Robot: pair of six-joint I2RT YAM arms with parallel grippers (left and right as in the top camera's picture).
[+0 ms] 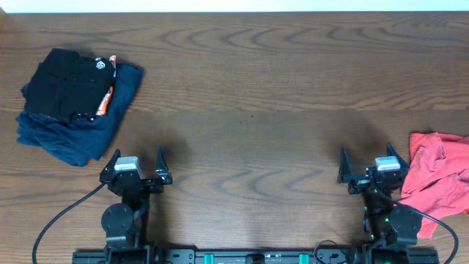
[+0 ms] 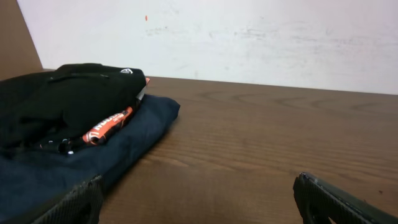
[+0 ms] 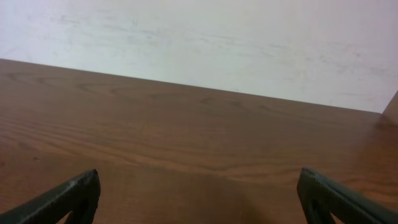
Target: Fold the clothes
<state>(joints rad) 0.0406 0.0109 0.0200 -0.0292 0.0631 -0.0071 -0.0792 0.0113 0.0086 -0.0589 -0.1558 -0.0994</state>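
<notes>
The left gripper and the right gripper are both seen spread wide with nothing grasped, the crumpled coral-red T-shirt is found just beside the outer right finger, and a black garment stacked on a navy garment is seen ahead of the left fingers, toward their outer side.

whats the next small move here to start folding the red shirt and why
Probably swing the right end effector rightward over the red T-shirt: it lies crumpled beside that arm, not yet folded, and the open jaws hold nothing.
</notes>
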